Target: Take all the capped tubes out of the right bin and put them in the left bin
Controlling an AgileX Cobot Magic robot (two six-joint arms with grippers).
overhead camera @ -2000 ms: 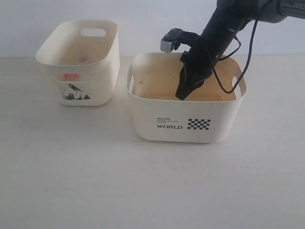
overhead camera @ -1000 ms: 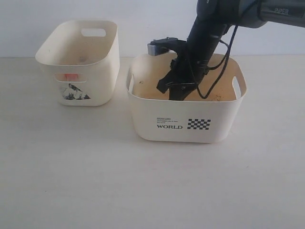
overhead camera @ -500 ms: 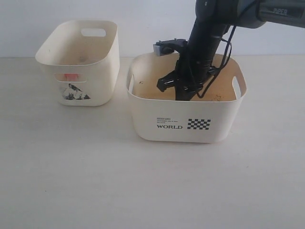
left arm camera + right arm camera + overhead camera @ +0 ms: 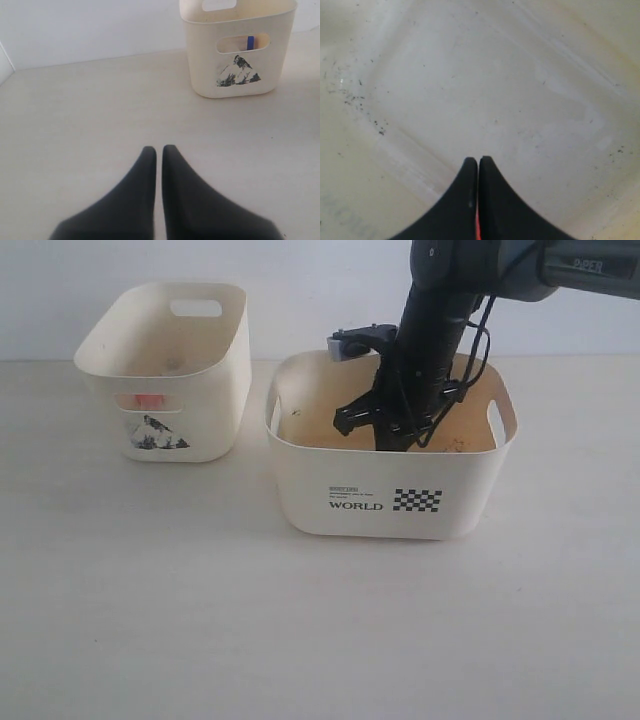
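Pale tabletop [image 4: 300,630], "WORLD" bin [image 4: 300,495], "PiPER" arm [image 4: 592,268]

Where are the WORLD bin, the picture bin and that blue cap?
WORLD bin [image 4: 305,490], exterior view, front wall.
picture bin [image 4: 210,420], exterior view, front wall.
blue cap [image 4: 250,42], left wrist view, its side, through the handle slot.

1. The black right gripper [image 4: 478,159] has its tapered jaws pressed together.
2. A thin red sliver [image 4: 477,228] shows in their seam.
3. Below lies the scuffed floor of the cream plastic right bin [image 4: 520,90], scattered with dark specks [image 4: 362,100].
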